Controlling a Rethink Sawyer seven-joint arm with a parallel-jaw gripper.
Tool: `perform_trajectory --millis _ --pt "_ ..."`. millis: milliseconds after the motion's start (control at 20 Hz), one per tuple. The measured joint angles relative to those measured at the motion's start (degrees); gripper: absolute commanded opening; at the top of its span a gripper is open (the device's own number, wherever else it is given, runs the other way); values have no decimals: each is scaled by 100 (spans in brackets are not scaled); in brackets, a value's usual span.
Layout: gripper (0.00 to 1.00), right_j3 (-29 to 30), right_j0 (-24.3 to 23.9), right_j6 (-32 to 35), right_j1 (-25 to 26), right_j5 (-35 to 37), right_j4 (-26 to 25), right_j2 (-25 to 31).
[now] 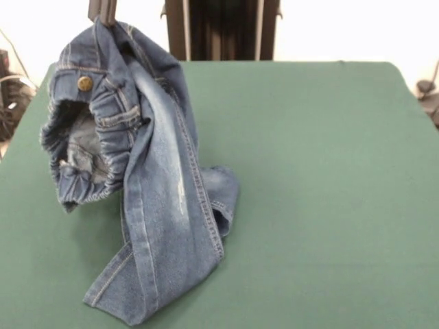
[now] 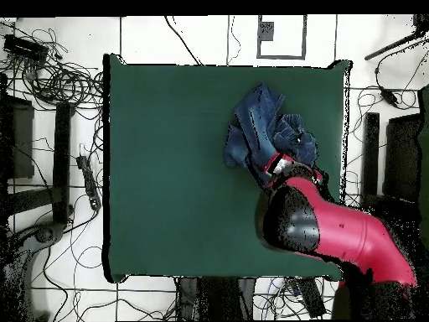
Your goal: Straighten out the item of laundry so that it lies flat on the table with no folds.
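The small blue denim jeans (image 1: 154,185) hang by the waist end from my gripper (image 1: 103,15), at the top left of the front view. The brass button (image 1: 84,83) and the gathered elastic waistband (image 1: 82,168) face the camera. The legs trail down, folded and twisted, onto the dark green table (image 1: 315,178) near its front left. The gripper is shut on the jeans' upper edge, with only its tips showing. In the overhead view the jeans (image 2: 255,126) lie bunched near the table's (image 2: 167,168) right side, and the red arm (image 2: 335,222) hides only part of the gripper.
The robot's pedestal (image 1: 223,31) stands behind the table's far edge. Cables (image 2: 59,80) and dark stands lie on the floor round the table. The jeans are close to one side edge of the table.
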Motion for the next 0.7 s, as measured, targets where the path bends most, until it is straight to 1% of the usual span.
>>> perform_trajectory --millis 250,600,700 --pt "0 355 -22 0 90 -326 -163 1" --pt "0 685 -122 0 25 -333 -417 1" --pt "0 813 -267 0 -4 -407 -632 2"
